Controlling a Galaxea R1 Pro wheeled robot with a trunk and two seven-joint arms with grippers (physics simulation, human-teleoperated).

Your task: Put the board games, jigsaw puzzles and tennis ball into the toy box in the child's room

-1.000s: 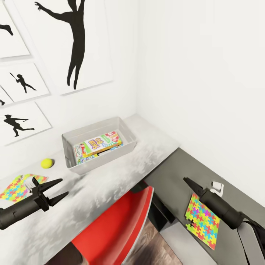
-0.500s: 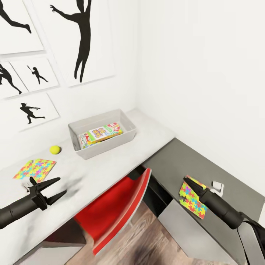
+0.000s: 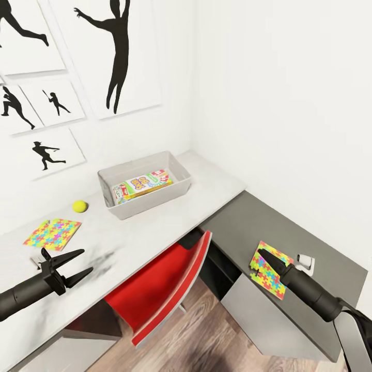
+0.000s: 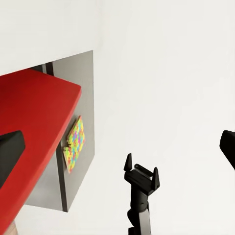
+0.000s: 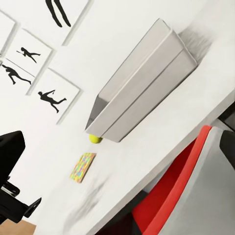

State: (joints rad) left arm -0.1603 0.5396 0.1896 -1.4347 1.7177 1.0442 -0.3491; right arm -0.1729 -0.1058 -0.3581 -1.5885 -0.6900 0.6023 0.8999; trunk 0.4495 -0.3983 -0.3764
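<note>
The pale grey toy box (image 3: 151,202) stands on the speckled table top (image 3: 155,227) near the corner, with a white-green board game (image 3: 142,184) lying inside. The tennis ball (image 3: 79,206) lies left of the box, and one jigsaw puzzle (image 3: 52,233) lies further left. A second jigsaw puzzle (image 3: 266,269) lies on the dark top. My left gripper (image 3: 87,260) hangs open over the table's front part, holding nothing. My right gripper (image 3: 262,254) overlaps the second puzzle; the left wrist view shows this gripper (image 4: 142,166) open and empty. The right wrist view holds the toy box (image 5: 142,93), ball (image 5: 95,139) and puzzle (image 5: 82,167).
A red chair (image 3: 160,289) is tucked under the table corner, with wood floor below. A small white object (image 3: 306,262) sits on the dark top by the right gripper. White walls with black silhouette pictures (image 3: 116,51) close the corner.
The whole head view has shifted: the table and its things now look farther off and more floor shows, so the camera moved back. Both grippers keep their place and stay open.
</note>
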